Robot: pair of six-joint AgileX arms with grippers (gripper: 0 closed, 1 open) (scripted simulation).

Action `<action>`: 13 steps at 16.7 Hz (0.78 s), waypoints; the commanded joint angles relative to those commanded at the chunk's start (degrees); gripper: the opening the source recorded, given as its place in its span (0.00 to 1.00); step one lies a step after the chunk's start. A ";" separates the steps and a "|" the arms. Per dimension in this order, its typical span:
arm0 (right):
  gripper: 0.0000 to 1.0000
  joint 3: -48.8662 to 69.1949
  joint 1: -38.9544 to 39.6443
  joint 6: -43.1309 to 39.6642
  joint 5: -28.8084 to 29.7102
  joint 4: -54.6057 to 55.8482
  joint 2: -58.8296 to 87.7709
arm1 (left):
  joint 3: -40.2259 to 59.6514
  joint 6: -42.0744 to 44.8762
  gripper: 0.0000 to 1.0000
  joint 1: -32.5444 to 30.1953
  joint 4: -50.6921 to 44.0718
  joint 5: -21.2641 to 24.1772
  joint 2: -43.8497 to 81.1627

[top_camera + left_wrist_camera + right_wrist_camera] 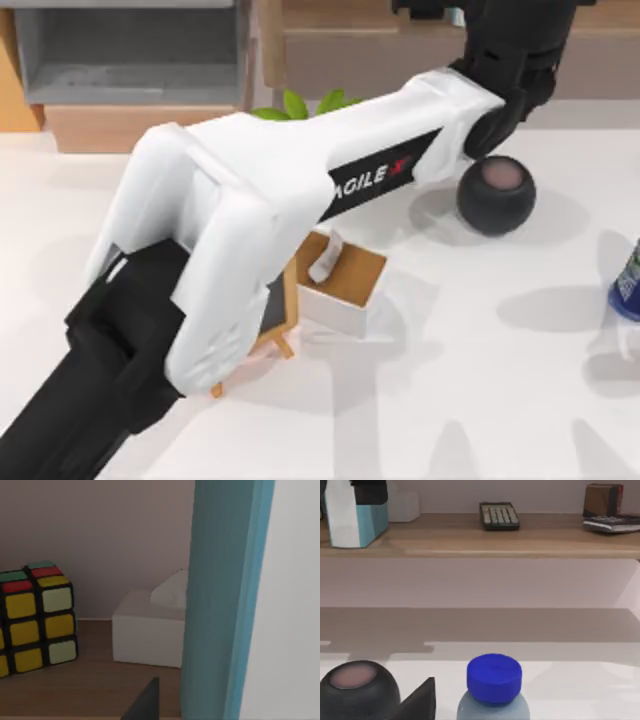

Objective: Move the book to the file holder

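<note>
Here, the left gripper (366,492) clamps the book (225,600) upright at the wooden shelf (470,535), probably for edgewise slotting into the file holder (130,50), well apart; right arm parked near the bottle (494,680).

evenly, softly lit from above; soft grey shadows on the white table (520,400) beneath the left arm (250,220) and beside the dark sphere (496,195). mild blur throughout, no glare. dimmer along the shelf wall (100,540).
</note>
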 joint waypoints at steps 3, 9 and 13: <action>1.00 0.00 0.00 0.00 0.00 0.00 0.00 | 0.00 0.00 0.32 0.00 0.00 0.00 0.00; 1.00 0.00 0.00 0.00 0.00 0.00 0.00 | 0.00 0.00 0.00 0.00 0.00 0.00 0.00; 1.00 0.00 0.00 0.00 0.00 0.00 0.00 | 0.00 0.00 0.00 0.00 0.00 0.00 0.00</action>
